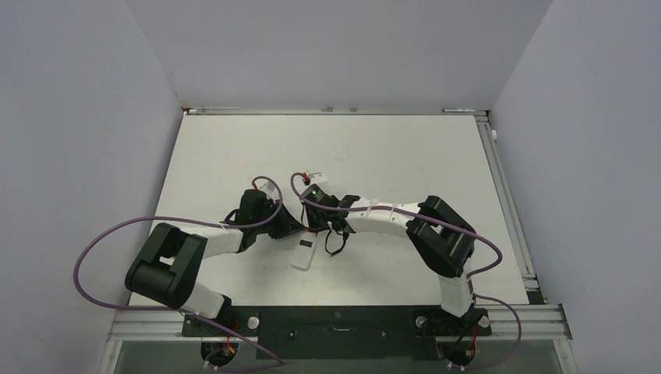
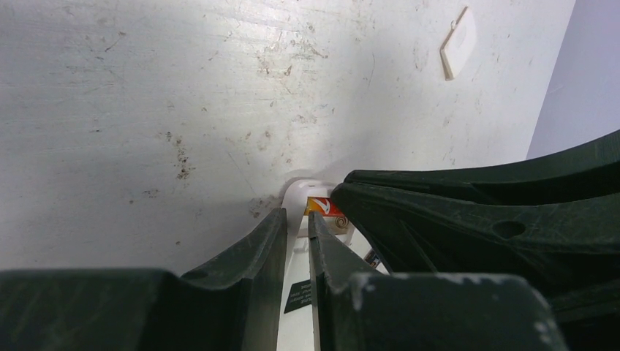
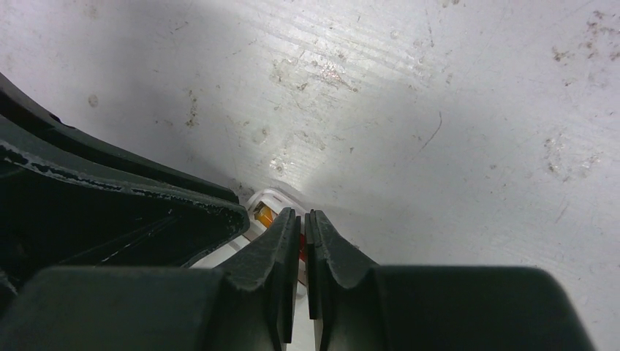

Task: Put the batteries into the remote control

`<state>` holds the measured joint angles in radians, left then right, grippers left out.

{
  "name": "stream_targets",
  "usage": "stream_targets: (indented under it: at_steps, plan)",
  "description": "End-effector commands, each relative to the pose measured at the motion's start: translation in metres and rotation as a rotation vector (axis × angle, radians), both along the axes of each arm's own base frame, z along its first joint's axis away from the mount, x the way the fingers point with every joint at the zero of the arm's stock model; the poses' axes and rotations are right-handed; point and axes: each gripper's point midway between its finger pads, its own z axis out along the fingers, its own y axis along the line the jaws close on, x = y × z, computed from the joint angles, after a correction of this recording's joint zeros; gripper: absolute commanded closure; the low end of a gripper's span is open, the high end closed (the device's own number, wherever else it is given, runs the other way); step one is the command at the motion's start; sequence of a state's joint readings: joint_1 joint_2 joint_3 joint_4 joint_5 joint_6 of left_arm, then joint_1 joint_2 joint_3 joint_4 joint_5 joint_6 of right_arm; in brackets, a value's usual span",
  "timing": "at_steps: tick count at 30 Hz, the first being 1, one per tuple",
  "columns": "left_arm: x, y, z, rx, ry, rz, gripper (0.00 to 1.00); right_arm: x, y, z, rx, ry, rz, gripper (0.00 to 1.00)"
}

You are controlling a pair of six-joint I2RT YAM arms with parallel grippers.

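Protruding white rectangular remote control (image 1: 304, 255)

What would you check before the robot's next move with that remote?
1. Remote lying on the table: ok.
2. Orange-red battery sits in the remote's end: ok.
3. Second battery in place: cannot tell.
4. Right gripper shut, tips beside the battery: ok.
5. Left gripper steadying the remote: cannot tell.
6. Loose white piece lying apart from both grippers: ok.
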<state>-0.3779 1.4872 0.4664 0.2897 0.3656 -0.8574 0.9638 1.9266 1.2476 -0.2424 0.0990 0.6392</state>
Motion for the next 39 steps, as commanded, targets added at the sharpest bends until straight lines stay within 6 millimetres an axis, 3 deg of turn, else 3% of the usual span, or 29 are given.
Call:
stream_targets:
  at_steps: [1, 10, 24, 27, 33, 39]
  plan:
    - [0.001, -0.007, 0.01, -0.04, -0.038, -0.023, 0.86, 0.013, 0.006, 0.036, 0.024, -0.08, -0.027, 0.88]
    - [-0.011, -0.004, 0.005, -0.051, -0.025, -0.021, 0.86, 0.012, -0.004, 0.054, 0.039, -0.106, -0.064, 0.78]
    - [-0.022, -0.007, 0.009, -0.071, -0.023, -0.023, 0.86, -0.001, -0.009, 0.035, 0.048, -0.05, -0.065, 0.76]
    - [-0.021, -0.004, 0.01, -0.055, -0.029, -0.01, 0.84, -0.002, -0.008, 0.034, 0.05, -0.046, -0.062, 0.76]
    - [-0.01, -0.005, 0.017, -0.043, -0.053, -0.007, 0.7, -0.003, -0.007, 0.033, 0.058, -0.038, -0.061, 0.76]
    - [-0.002, -0.007, 0.021, -0.046, -0.062, -0.014, 0.72, -0.007, -0.008, 0.029, 0.059, -0.023, -0.067, 0.76]
